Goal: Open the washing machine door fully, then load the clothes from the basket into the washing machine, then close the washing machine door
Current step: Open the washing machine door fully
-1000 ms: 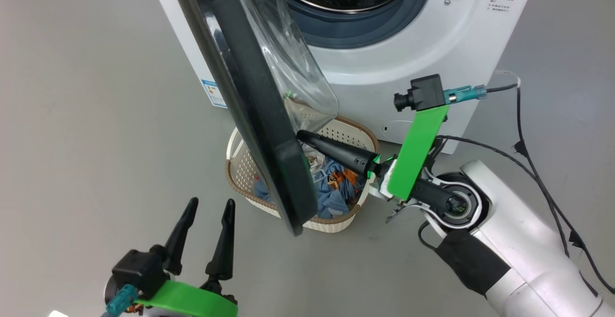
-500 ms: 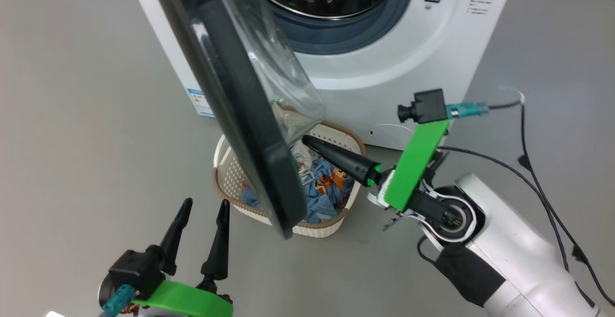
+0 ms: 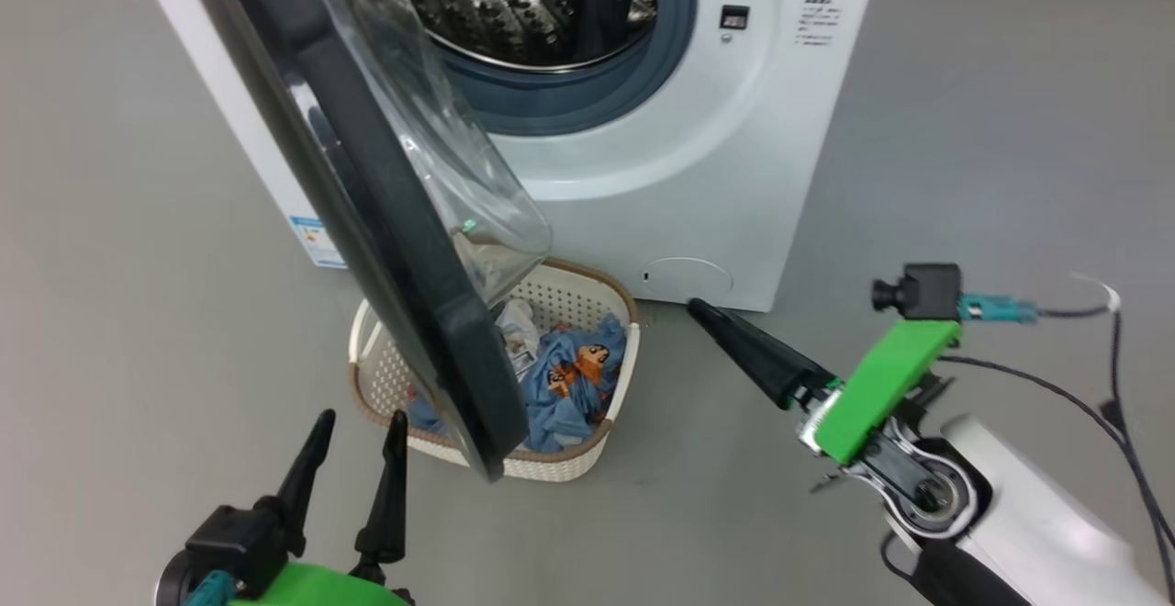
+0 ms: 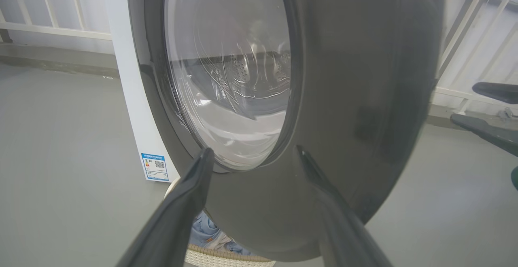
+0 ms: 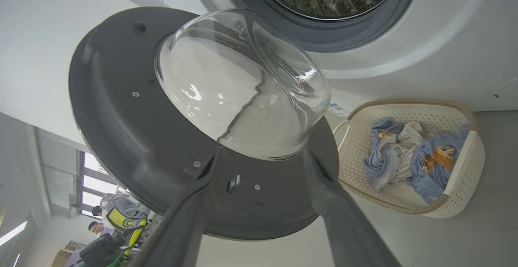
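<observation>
Hanging door (image 3: pixel 376 220): part open, slanting from upper left to lower middle, over the basket (image 3: pixel 569 464).
Clothes (image 3: pixel 569 376): in the basket.
Left gripper (image 3: pixel 360 418): lower left, fingers spread, empty.
Right gripper (image 5: pixel 263 155): fingers spread, empty, right of the basket.

You're in a lab or test hall, not a home: the washing machine (image 3: pixel 753 202) stands out on a plain grey floor (image 3: pixel 1010 129), white railings (image 4: pixel 60 31) cross the left wrist view's upper left, and a person (image 5: pixel 99 234) shows near windows (image 5: pixel 93 170) at the right wrist view's lower left.
</observation>
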